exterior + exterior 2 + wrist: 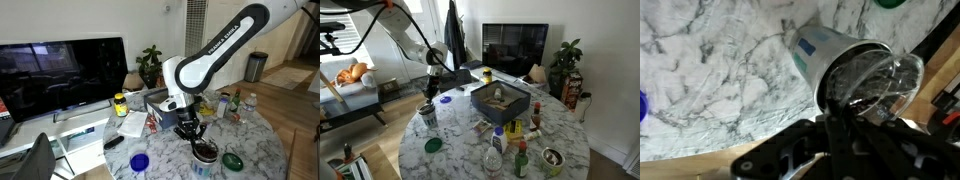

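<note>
A white paper cup point(825, 55) with a blue label, dark contents and a clear plastic top stands on the round marble table point(710, 70). It also shows in both exterior views point(205, 152) point(428, 116) near the table's edge. My gripper point(830, 118) points down right above it, in both exterior views point(189, 131) point(431, 95). Its fingers are closed together, pinching the clear plastic top's edge. The contact itself is dark and blurred.
A blue lid point(139, 161) point(445, 98) and a green lid point(233, 160) point(433, 145) lie close to the cup. A black box point(500, 98) sits mid-table, with bottles point(497, 150) and a yellow-lidded jar point(120, 103) nearby. A TV point(60, 70) stands behind.
</note>
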Action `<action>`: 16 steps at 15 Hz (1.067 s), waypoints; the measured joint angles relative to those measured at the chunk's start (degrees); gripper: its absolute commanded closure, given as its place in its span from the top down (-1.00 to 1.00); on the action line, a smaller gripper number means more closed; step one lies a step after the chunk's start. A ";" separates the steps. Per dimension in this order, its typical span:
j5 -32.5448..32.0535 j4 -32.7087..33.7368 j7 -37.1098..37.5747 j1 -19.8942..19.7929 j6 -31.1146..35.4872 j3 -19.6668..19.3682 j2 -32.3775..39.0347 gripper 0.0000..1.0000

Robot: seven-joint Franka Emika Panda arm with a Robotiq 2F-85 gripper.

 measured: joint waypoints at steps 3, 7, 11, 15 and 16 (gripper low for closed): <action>-2.01 0.00 -3.37 0.00 -0.34 -0.01 0.03 -0.39; -2.90 0.09 -4.49 0.00 -0.33 -0.12 0.02 0.07; -2.85 0.34 -4.54 -0.16 -0.27 -0.12 -0.22 0.65; -1.15 0.73 -2.62 -0.27 -0.06 -0.15 -2.59 1.00; -0.76 0.59 -0.72 -0.29 0.23 -0.28 -3.90 1.00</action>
